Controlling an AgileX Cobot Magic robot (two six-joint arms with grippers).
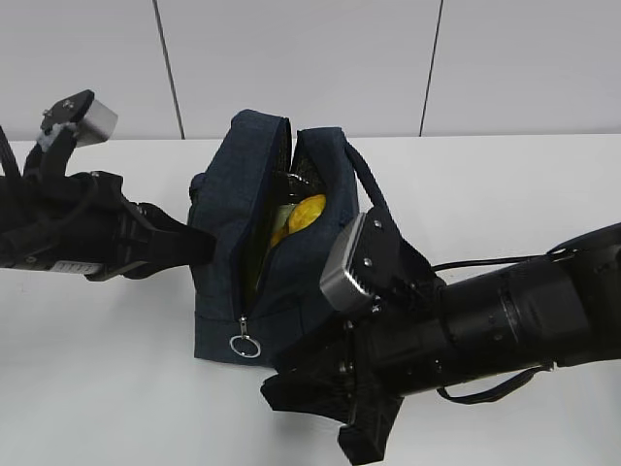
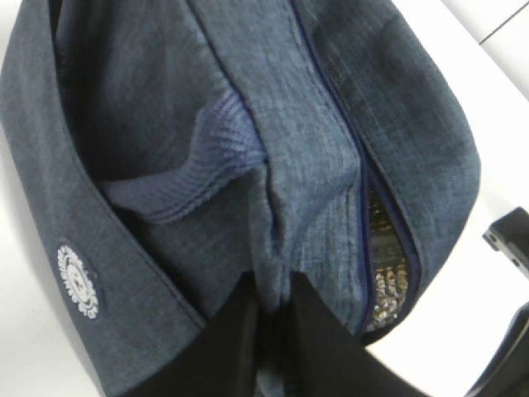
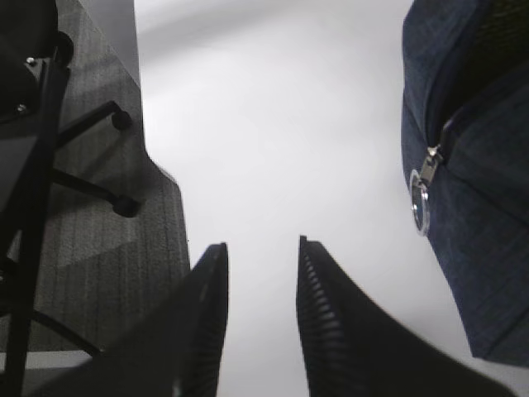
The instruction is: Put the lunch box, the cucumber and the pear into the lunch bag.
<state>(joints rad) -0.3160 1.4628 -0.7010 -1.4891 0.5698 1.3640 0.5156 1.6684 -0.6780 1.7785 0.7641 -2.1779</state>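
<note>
The navy lunch bag (image 1: 277, 257) stands in the middle of the white table with its top zipper open. Inside the gap lies the yellow pear (image 1: 307, 213). The lunch box and the cucumber are hidden. My left gripper (image 1: 202, 245) is shut on a fold of the bag's left side wall; in the left wrist view the left gripper (image 2: 277, 302) pinches that fabric beside the zipper, where silvery lining (image 2: 383, 273) shows. My right gripper (image 1: 310, 425) hangs low in front of the bag, open and empty. In the right wrist view the right gripper (image 3: 260, 252) is left of the silver ring pull (image 3: 420, 201).
A dark strap handle (image 1: 364, 175) arches over the bag's right side. The right wrist view shows the table's edge (image 3: 169, 178), with grey floor and black chair legs (image 3: 91, 157) beyond it. A cable (image 1: 485, 393) loops under my right arm.
</note>
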